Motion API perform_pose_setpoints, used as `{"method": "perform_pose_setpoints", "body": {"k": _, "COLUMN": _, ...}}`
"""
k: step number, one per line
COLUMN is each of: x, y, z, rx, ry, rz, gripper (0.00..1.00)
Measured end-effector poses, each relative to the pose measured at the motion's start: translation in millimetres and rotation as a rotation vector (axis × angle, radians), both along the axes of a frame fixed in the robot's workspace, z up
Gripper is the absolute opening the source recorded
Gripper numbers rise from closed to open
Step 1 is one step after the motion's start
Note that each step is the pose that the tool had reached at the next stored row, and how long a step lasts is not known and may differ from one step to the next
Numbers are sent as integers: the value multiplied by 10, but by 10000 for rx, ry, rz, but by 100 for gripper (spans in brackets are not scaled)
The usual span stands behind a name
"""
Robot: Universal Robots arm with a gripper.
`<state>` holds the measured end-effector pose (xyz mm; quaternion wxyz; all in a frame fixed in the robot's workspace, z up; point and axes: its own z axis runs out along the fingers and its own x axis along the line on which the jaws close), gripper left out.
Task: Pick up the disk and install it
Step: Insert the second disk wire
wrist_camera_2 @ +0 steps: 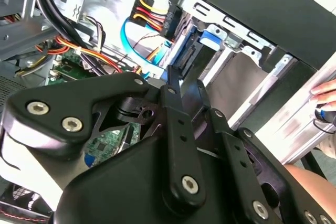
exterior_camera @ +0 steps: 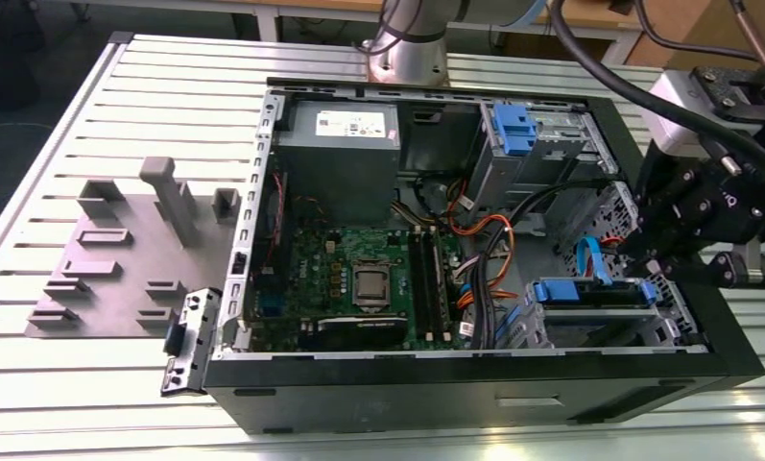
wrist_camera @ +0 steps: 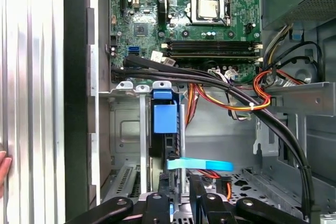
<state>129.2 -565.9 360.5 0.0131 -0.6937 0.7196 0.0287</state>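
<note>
Disk seated in drive cage.
We find the disk standing on edge, blue tab toward the motherboard; tool fingers nearly together, empty.

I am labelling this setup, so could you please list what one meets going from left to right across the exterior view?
Grey fixture block → detached black latch panel → green motherboard → orange and black cables → blue-framed disk in its bay → gripper.
</note>
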Motion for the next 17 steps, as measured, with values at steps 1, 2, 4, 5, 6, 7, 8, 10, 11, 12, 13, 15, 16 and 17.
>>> {"method": "perform_pose_setpoints", "body": {"k": 1, "x": 0, "y": 14, "z": -1, "rx": 1, "ry": 0, "rz": 0, "gripper": 29}}
{"method": "perform_pose_setpoints", "body": {"k": 2, "x": 0, "y": 31, "z": -1, "rx": -1, "ry": 0, "rz": 1, "gripper": 29}}
{"method": "perform_pose_setpoints", "body": {"k": 4, "x": 0, "y": 66, "z": -4, "rx": 0, "ry": 0, "rz": 2, "gripper": 29}}
{"method": "perform_pose_setpoints", "body": {"k": 5, "x": 1, "y": 83, "z": -5, "rx": 0, "ry": 0, "rz": 4, "gripper": 29}}
{"method": "perform_pose_setpoints", "body": {"k": 6, "x": 3, "y": 99, "z": -6, "rx": 0, "ry": 0, "rz": 6, "gripper": 29}}
{"method": "perform_pose_setpoints", "body": {"k": 7, "x": 8, "y": 113, "z": -8, "rx": 0, "ry": 0, "rz": 7, "gripper": 29}}
{"method": "perform_pose_setpoints", "body": {"k": 8, "x": 15, "y": 124, "z": -11, "rx": 0, "ry": 1, "rz": 8, "gripper": 29}}
{"method": "perform_pose_setpoints", "body": {"k": 10, "x": 39, "y": 136, "z": -18, "rx": 2, "ry": 0, "rz": 8, "gripper": 29}}
{"method": "perform_pose_setpoints", "body": {"k": 11, "x": 56, "y": 139, "z": -21, "rx": 0, "ry": 0, "rz": 8, "gripper": 29}}
{"method": "perform_pose_setpoints", "body": {"k": 12, "x": 72, "y": 143, "z": -25, "rx": 0, "ry": 0, "rz": 7, "gripper": 29}}
{"method": "perform_pose_setpoints", "body": {"k": 13, "x": 91, "y": 146, "z": -30, "rx": -1, "ry": 0, "rz": 8, "gripper": 29}}
{"method": "perform_pose_setpoints", "body": {"k": 15, "x": 128, "y": 151, "z": -45, "rx": 0, "ry": 0, "rz": 8, "gripper": 29}}
{"method": "perform_pose_setpoints", "body": {"k": 16, "x": 144, "y": 154, "z": -52, "rx": 0, "ry": 1, "rz": 8, "gripper": 29}}
{"method": "perform_pose_setpoints", "body": {"k": 17, "x": 158, "y": 158, "z": -61, "rx": 0, "ry": 1, "rz": 8, "gripper": 29}}
